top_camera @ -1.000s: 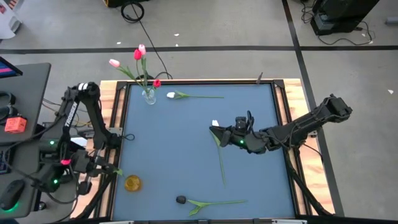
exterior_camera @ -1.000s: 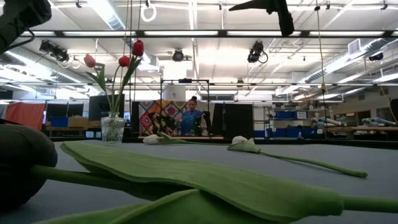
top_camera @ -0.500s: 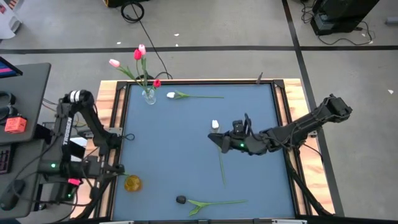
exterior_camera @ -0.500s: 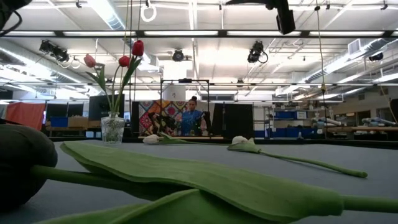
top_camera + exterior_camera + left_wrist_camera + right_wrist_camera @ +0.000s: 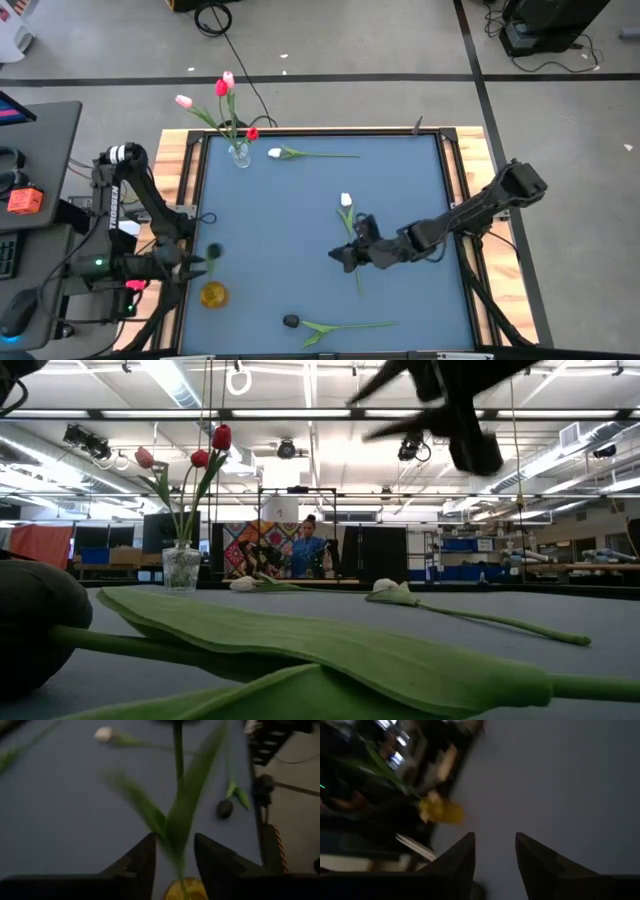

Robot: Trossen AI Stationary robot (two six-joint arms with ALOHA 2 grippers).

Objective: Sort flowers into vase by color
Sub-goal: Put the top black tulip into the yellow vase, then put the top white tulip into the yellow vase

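Note:
A clear vase [image 5: 240, 153] at the far left holds pink and red flowers [image 5: 224, 88]. A yellow vase [image 5: 213, 294] stands near left. My left gripper [image 5: 195, 263] hangs open just beside it, with a green flower stem and leaves [image 5: 176, 827] between its fingers, running down toward the yellow vase's rim [image 5: 186, 889]. A white tulip [image 5: 346, 201] lies mid-table, and my right gripper [image 5: 340, 258] hangs open and empty left of its stem [image 5: 355, 262]. Another white tulip [image 5: 276, 153] lies at the far side, and a dark-headed one [image 5: 291, 321] near the front edge. My left gripper has the stem [image 5: 175, 851] between its parted fingers, which come slanting down from the table's left. The picture is blurred, so I cannot tell whether either finger touches the stem or leaf.
The table has a raised black rim [image 5: 188, 170]. In the low view the near tulip's big leaf [image 5: 330, 645] fills the foreground. A person [image 5: 310, 550] stands far off in the room behind. Open blue tabletop lies between the two vases.
My right gripper has gone down and toward the near-left, from beside the white tulip's head to alongside its stem; the tulip has stayed put. My left arm has swung and its wrist has turned beside the yellow vase, where a dark green bit of flower now shows.

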